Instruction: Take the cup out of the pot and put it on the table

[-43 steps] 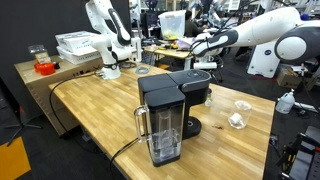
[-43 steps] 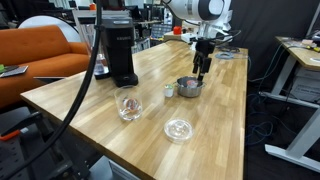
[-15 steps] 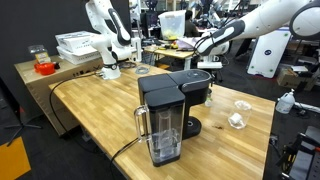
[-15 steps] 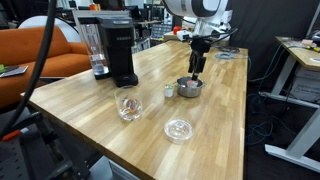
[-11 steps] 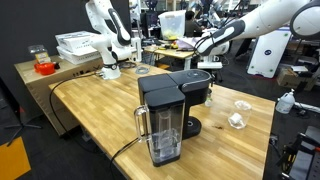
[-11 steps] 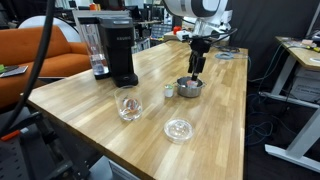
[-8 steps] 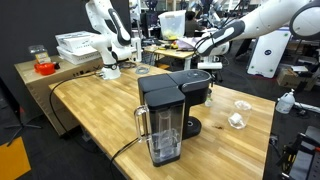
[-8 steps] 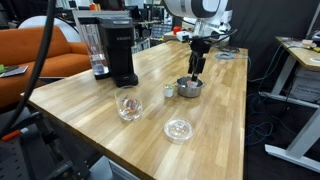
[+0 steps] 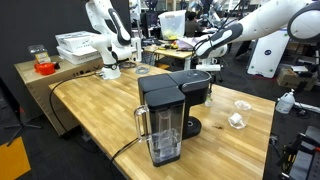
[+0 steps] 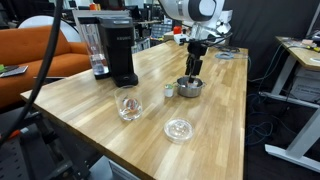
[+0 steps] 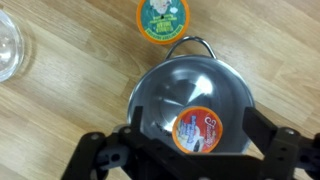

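Gripper [image 10: 193, 68], jaws spread wide and holding nothing, hanging directly over pot [image 11: 160, 95]. We note cup [image 11: 203, 130] inside the pot, just below and between the fingers. We judge this placement lets a straight descent bracket it. Small tub [image 11: 162, 20] beyond the fingertips, on table [image 11: 285, 45], just beside the pot's rim.

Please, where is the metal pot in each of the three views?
In an exterior view: pot right of centre, beside the small tub.
In an exterior view: not discernible, probably behind the coffee machine.
Wrist view: pot lower middle.
Shared landmark: the small tub, top centre in the wrist view.
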